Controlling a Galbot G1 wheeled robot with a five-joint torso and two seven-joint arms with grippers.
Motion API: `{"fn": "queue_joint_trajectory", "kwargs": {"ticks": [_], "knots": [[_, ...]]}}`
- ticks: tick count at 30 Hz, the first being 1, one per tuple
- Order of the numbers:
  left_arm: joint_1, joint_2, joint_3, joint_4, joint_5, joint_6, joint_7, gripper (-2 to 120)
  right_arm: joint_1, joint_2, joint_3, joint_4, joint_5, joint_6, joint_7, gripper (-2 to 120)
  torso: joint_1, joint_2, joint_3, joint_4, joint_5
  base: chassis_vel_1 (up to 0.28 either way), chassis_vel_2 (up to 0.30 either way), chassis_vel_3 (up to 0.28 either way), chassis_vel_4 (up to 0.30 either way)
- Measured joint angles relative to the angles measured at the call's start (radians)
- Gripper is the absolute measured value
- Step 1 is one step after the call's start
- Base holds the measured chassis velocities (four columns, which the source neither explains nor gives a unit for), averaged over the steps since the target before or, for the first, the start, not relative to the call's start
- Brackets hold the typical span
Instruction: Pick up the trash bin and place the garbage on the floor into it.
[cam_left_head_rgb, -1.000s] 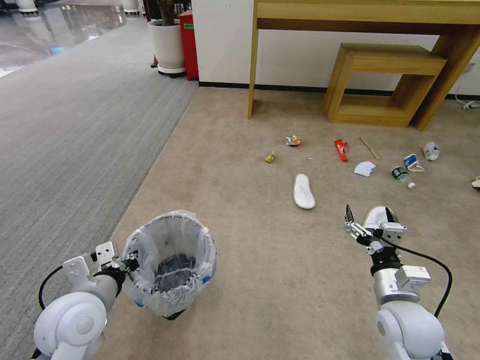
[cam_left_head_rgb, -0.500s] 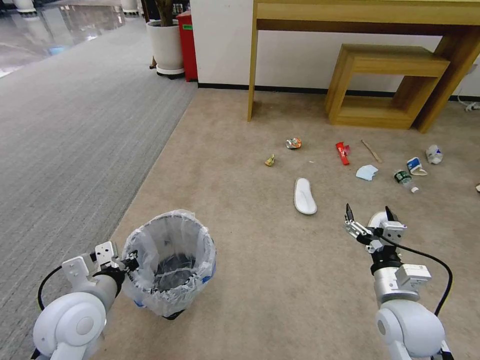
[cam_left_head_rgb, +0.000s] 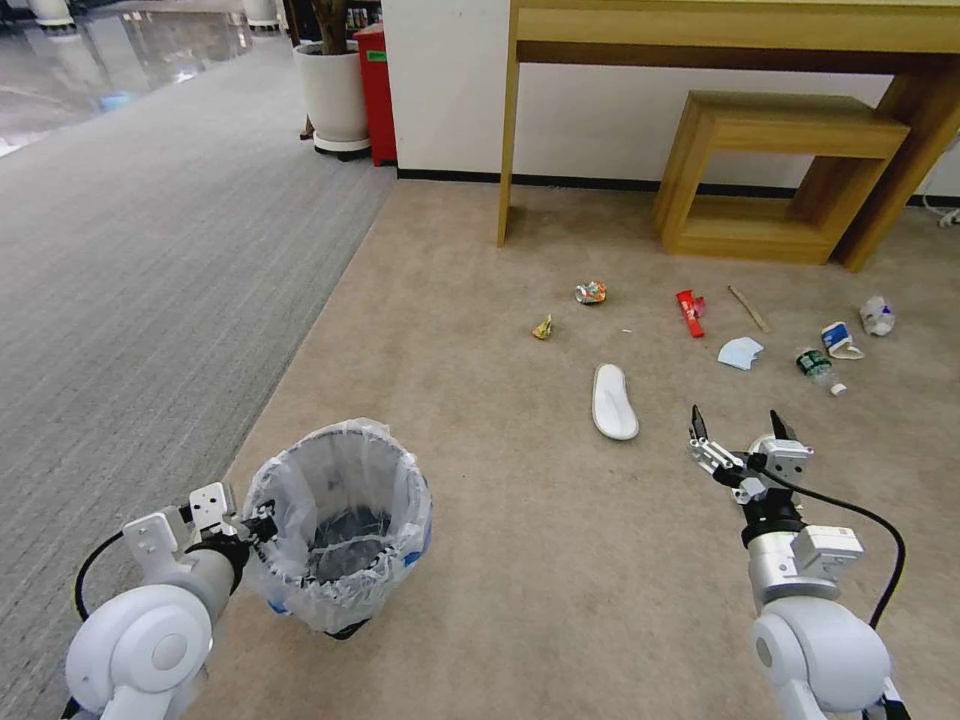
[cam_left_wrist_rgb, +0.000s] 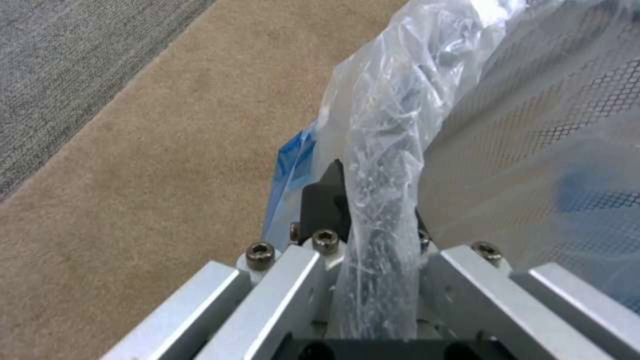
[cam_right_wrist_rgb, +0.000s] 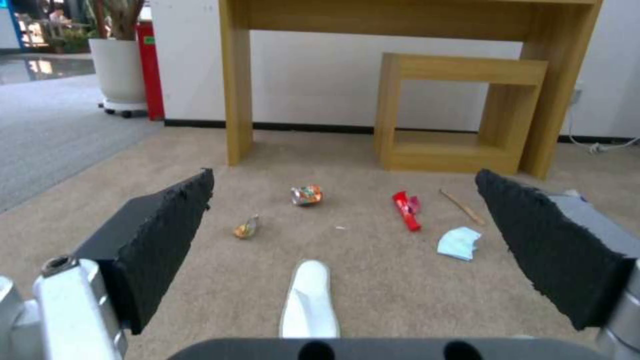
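fingers of the left gripper (cam_left_head_rgb: 262, 521) were clamped on the bag-wrapped rim of the trash bin (cam_left_head_rgb: 340, 525), the crinkly liner (cam_left_wrist_rgb: 383, 165) bunched between them in the left wrist view. bin stood upright on the beige floor (cam_left_head_rgb: 520, 560), near the edge of the grey striped carpet (cam_left_head_rgb: 150, 280). right gripper (cam_left_head_rgb: 738, 432) hung above the floor with fingers spread wide, nothing between them. garbage ahead of it: white slipper (cam_left_head_rgb: 613, 401) nearest, then yellow scrap (cam_left_head_rgb: 542, 328), crushed can (cam_left_head_rgb: 590, 292), red wrapper (cam_left_head_rgb: 689, 312), wooden stick (cam_left_head_rgb: 749, 308), blue mask (cam_left_head_rgb: 739, 353), two plastic bottles (cam_left_head_rgb: 817, 366) and paper cup (cam_left_head_rgb: 840, 340). wooden desk (cam_left_head_rgb: 740, 40) and low wooden shelf (cam_left_head_rgb: 780, 170) stood against the wall beyond.
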Motion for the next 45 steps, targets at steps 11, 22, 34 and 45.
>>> {"fn": "queue_joint_trajectory", "kwargs": {"ticks": [11, 22, 34, 45], "knots": [[-0.004, -0.002, 0.001, 0.005, 0.001, 0.0, 0.001, 1, 0.006, -0.002, -0.002, -0.008, 0.002, -0.002, 0.001, 100, 0.0, 0.0, 0.0, -0.0001, 0.0, -0.051, 0.043, 0.051, -0.044], [-0.003, -0.006, -0.001, 0.005, 0.002, 0.0, 0.001, 1, 0.011, -0.001, -0.005, -0.01, 0.003, -0.004, 0.001, 100, 0.0, 0.0, 0.0, 0.0, 0.0, -0.031, 0.037, 0.037, -0.037], [-0.001, -0.011, -0.002, 0.004, 0.004, 0.0, 0.001, 1, 0.013, -0.001, -0.01, -0.015, 0.008, -0.002, 0.006, 100, 0.0, 0.0, 0.0, 0.0, 0.0, -0.048, 0.045, 0.048, -0.052], [-0.003, -0.013, -0.001, 0.006, 0.006, 0.0, 0.002, 1, 0.014, 0.0, -0.019, -0.012, 0.031, -0.002, 0.012, 100, 0.0, 0.0, 0.0, 0.0, 0.0, -0.007, 0.009, 0.005, -0.005]]}}
